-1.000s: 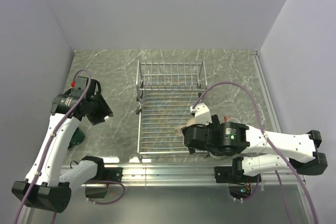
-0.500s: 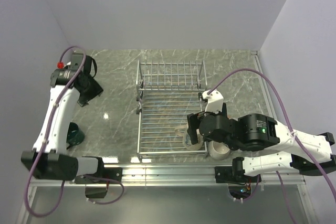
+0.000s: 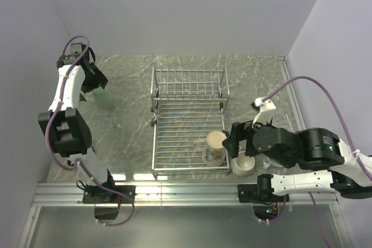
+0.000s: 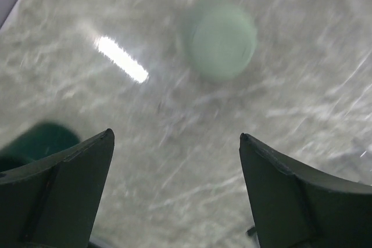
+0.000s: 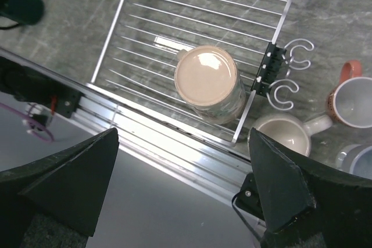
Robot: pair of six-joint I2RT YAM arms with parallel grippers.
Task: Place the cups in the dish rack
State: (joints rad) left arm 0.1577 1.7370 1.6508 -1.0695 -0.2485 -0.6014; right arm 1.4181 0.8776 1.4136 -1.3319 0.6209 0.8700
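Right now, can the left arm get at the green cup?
Probably yes: the left gripper is open and pointed at the green cup, with nothing between them.

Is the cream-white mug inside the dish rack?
No, the cream-white mug sits on the table outside the dish rack's right rail; the tan mug stands inside.
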